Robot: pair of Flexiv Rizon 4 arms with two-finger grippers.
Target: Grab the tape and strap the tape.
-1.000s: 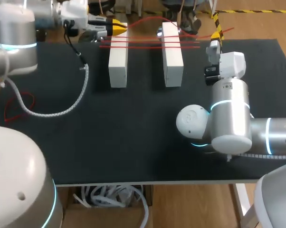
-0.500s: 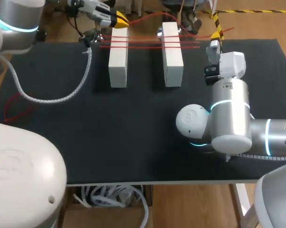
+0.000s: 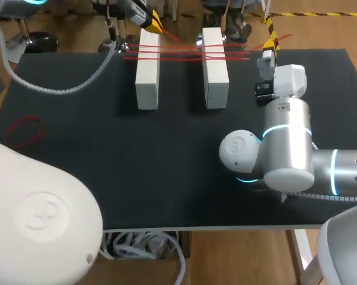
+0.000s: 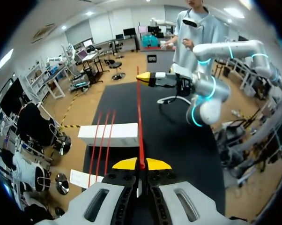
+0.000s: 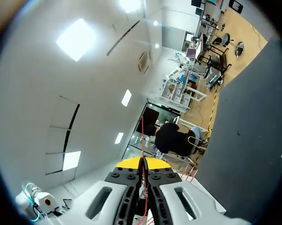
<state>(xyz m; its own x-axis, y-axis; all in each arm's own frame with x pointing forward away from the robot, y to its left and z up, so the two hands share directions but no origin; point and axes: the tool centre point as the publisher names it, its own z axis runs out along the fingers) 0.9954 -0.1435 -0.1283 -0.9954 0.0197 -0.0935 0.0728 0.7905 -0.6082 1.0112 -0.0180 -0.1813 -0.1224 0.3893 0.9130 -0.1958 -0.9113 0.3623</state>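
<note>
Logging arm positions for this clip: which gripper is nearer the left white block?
Left. The left gripper sits at the left white block's far end; the right gripper is past the other block.

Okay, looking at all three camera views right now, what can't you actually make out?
- Left wrist view: most of the nearer white block is hidden behind the left gripper.
- Right wrist view: where the held red band ends is unclear. It is too thin to follow ahead of the right gripper.
- Head view: how many bands cross the blocks is unclear, because the lines are thin and overlap.
</note>
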